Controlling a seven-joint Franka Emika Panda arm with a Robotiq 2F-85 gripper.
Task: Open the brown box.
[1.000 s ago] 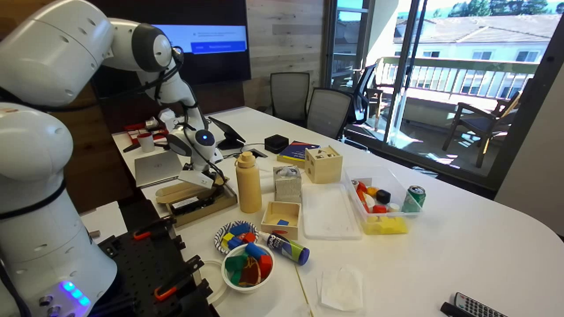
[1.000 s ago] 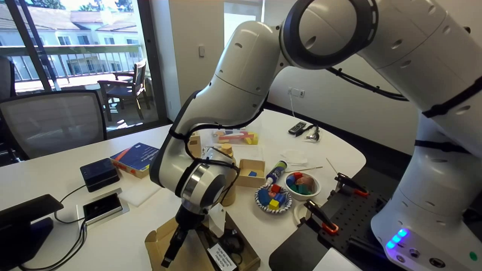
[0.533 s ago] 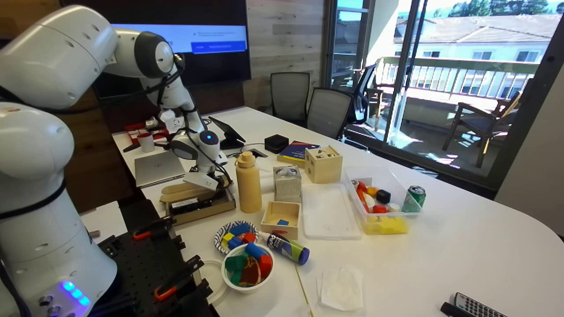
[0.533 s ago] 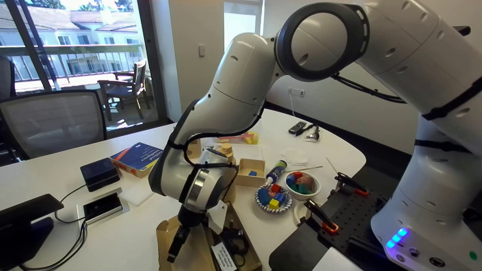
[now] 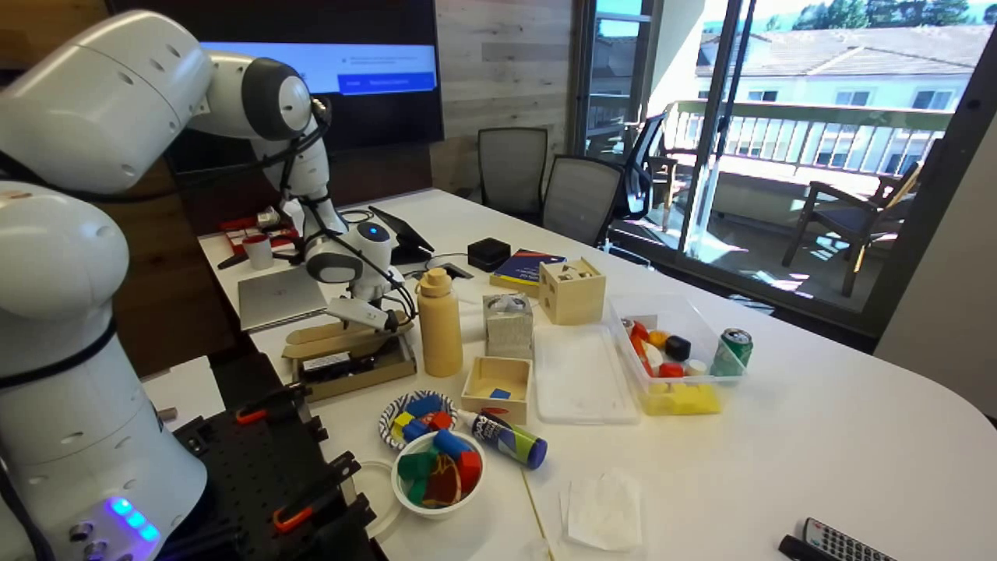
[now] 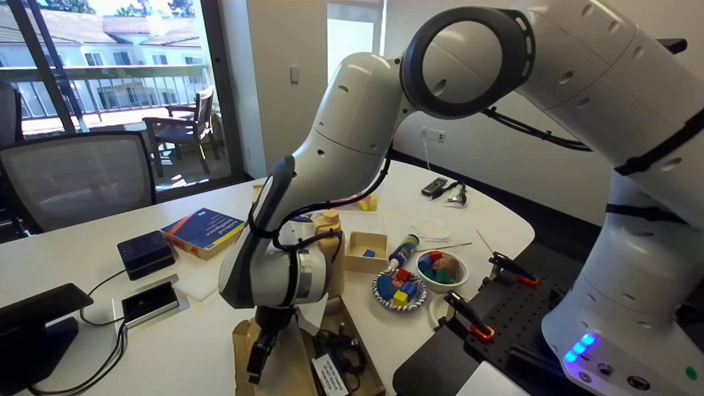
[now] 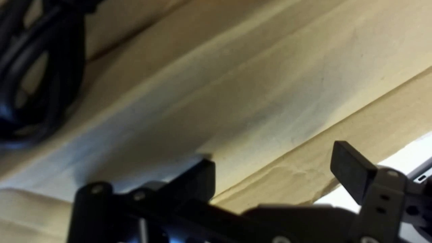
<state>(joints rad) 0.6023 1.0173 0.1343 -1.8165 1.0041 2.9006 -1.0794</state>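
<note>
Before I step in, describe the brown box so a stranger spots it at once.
On the white table, find the tan water bottle. Right beside it lies the low brown cardboard box, its flap lid folded back. Unlike the smaller wooden box nearby, which holds a blue piece, it has a black cable coiled inside.

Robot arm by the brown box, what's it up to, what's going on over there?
The robot arm is at work on the brown box, which it is meant to open. The box already stands open: its lid is folded back, and black cables and a white label show inside. The end effector is over the lid, open and gripping nothing; I can't tell whether it touches it. So the opening looks done, or very nearly.
</note>
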